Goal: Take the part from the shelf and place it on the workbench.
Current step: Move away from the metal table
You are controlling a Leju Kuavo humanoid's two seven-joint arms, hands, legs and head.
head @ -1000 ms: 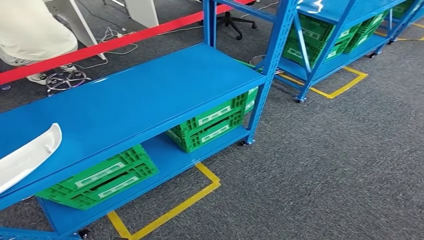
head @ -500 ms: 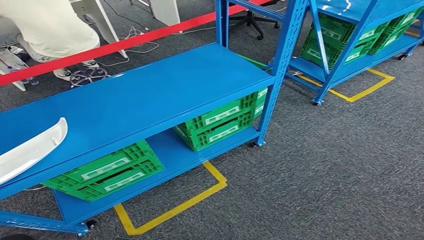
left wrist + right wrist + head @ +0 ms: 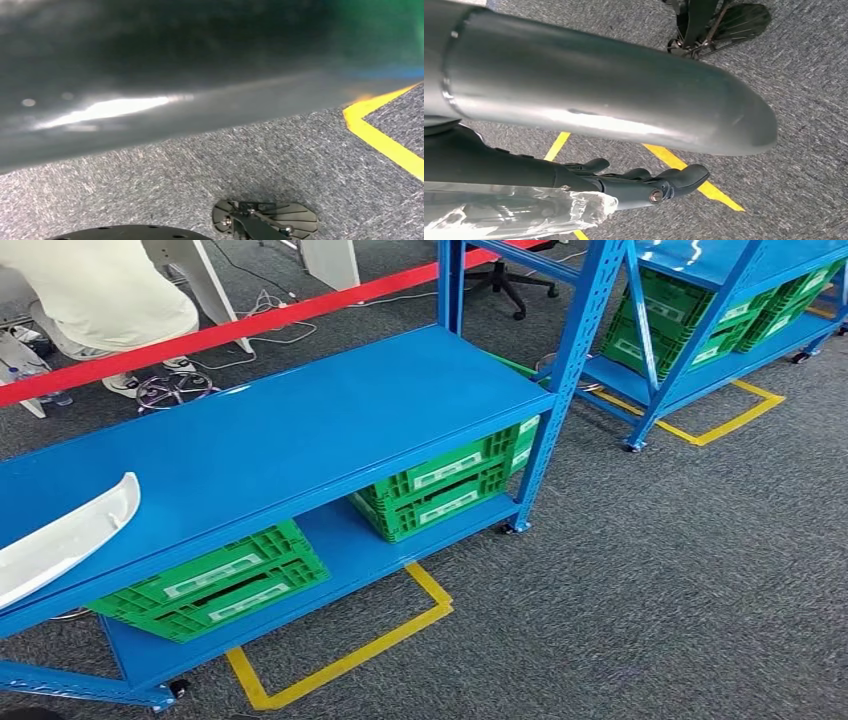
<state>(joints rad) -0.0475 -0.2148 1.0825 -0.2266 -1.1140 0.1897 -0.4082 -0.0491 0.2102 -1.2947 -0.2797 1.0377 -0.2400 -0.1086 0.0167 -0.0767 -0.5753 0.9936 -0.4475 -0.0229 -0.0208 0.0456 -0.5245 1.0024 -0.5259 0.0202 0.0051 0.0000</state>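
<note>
Approach stage, facing blue steel shelf [image 3: 300, 430], needing reaching toward curved white plastic part [image 3: 62, 538]; left hand [image 3: 150, 100], right hand [image 3: 624, 150] grip untellable.

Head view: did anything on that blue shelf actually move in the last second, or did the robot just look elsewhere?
Only the robot's view shifted: the camera swung a little to the left, so the whole picture slid right. Nothing was taken hold of or let go. The white part lies in the same spot on the blue shelf, with the green crates underneath as before.
</note>
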